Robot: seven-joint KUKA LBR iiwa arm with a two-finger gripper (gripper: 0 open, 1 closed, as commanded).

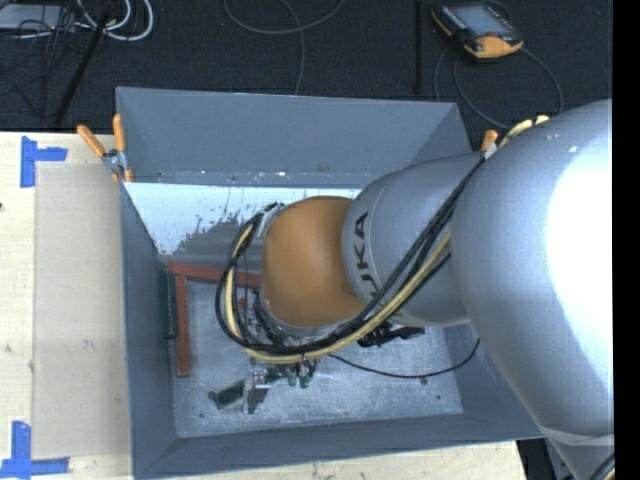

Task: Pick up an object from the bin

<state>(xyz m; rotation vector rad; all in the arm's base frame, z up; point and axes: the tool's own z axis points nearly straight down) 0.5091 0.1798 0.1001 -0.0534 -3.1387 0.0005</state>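
My gripper [265, 380] hangs low over the bin floor near the front, just below the orange wrist cover. A small dark thing [224, 398] lies on the floor right beside it, to its left; whether they touch is unclear. Further left, a long reddish-brown bar [182, 324] runs front to back along the floor, with a second arm of it [205, 269] going right under the cover. A thin dark green strip [168, 304] lies against the left wall beside the bar.
The arm and its orange cover, with looped cables, hide the middle and right of the bin. Bare speckled floor shows along the front, to the right of the gripper.
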